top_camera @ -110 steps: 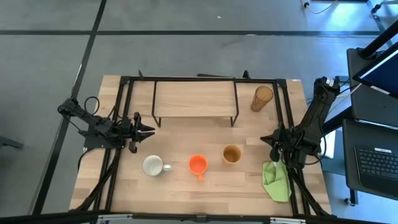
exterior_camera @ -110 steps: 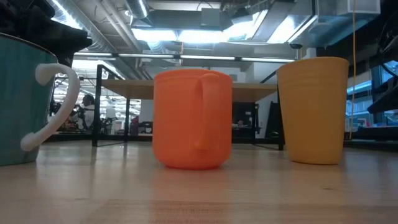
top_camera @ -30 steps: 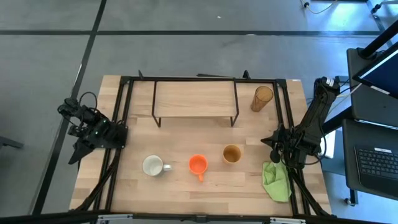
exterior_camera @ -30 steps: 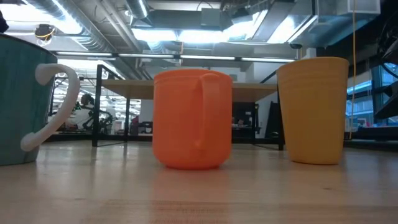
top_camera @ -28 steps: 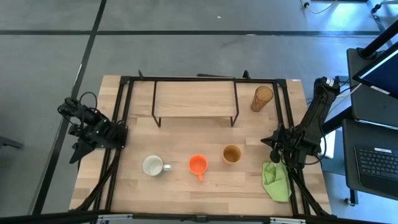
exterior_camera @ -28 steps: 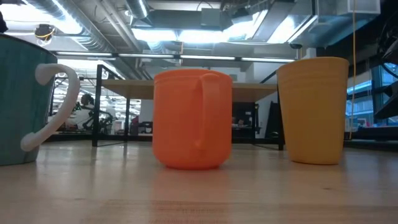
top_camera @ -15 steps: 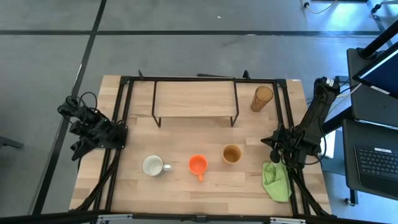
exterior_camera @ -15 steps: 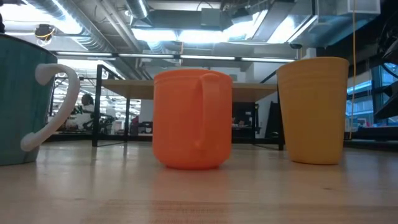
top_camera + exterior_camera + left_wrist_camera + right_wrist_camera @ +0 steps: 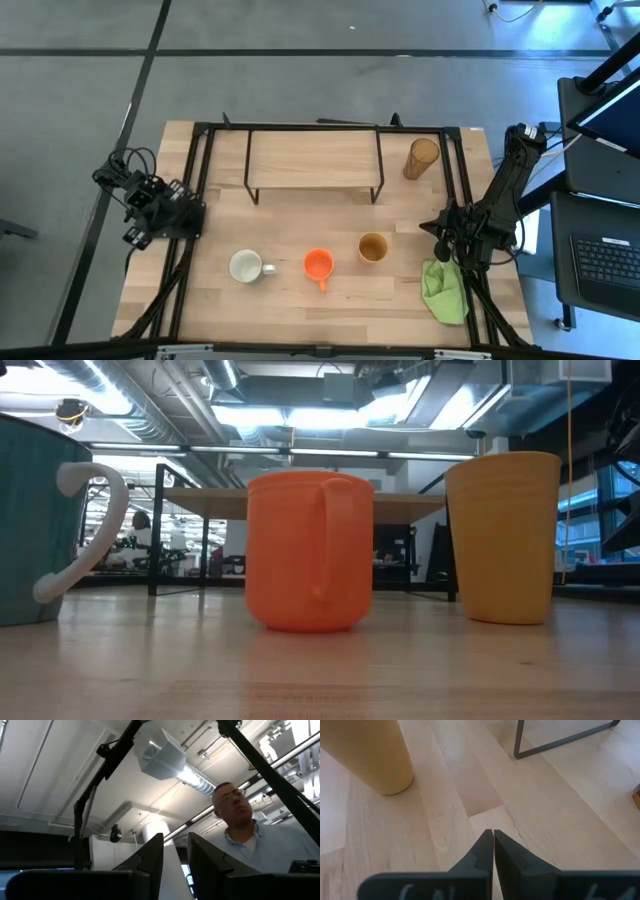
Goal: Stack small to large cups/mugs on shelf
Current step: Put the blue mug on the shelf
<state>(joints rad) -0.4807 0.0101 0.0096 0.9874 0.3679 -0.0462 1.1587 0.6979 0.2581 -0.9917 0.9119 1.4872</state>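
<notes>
Three vessels stand in a row on the table's near half: a teal mug [image 9: 246, 266], a small orange mug [image 9: 318, 265] and a tan handleless cup [image 9: 373, 247]. The amber tumbler [image 9: 421, 158] stands at the far right, beside the shelf [image 9: 313, 160], whose board is bare. My left gripper [image 9: 132, 238] is at the table's left edge, tipped up toward the ceiling, its fingers [image 9: 150, 857] a little apart and empty. My right gripper [image 9: 440, 240] is shut and empty, low over the table to the right of the tan cup [image 9: 367, 752].
A green cloth [image 9: 445, 290] lies at the near right, just on the near side of my right gripper. The shelf's black wire legs [image 9: 560, 740] stand between the cups and the table's far edge. A black frame runs around the table. A person shows in the left wrist view [image 9: 240, 820].
My left gripper has drawn in a little toward its arm's base at the table's left edge and tipped further upward. The cups, the shelf and my right arm have kept still.
</notes>
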